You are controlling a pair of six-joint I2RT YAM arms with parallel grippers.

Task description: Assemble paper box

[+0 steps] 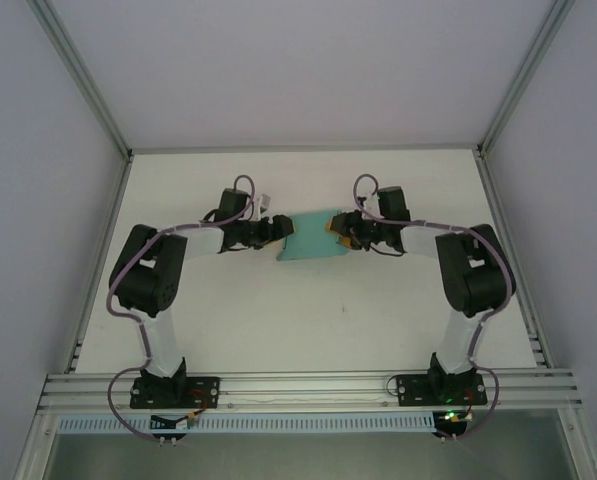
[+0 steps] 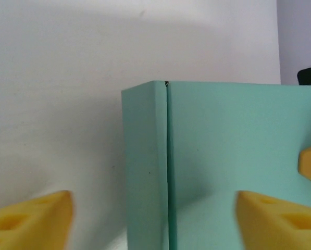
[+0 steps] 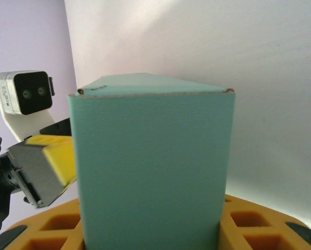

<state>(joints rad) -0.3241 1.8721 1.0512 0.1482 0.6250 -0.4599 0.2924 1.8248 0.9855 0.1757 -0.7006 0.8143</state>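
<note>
The teal paper box (image 1: 313, 245) stands folded into a small rectangular block on the white table, between the two grippers. My right gripper (image 1: 346, 232) is at its right end. In the right wrist view the box (image 3: 152, 156) fills the gap between the orange fingers (image 3: 249, 224), which press on both of its sides; the gripper (image 3: 150, 237) is shut on it. My left gripper (image 1: 276, 232) is at the box's left end. In the left wrist view its yellow fingers (image 2: 33, 219) stand wide apart, open, with the box (image 2: 223, 151) and its side flap seam between them.
The white table (image 1: 298, 320) is ringed by aluminium frame rails (image 1: 308, 385), with grey walls at the back and sides. The left arm's white wrist camera (image 3: 25, 92) and a yellow pad (image 3: 53, 156) sit close to the box's far side.
</note>
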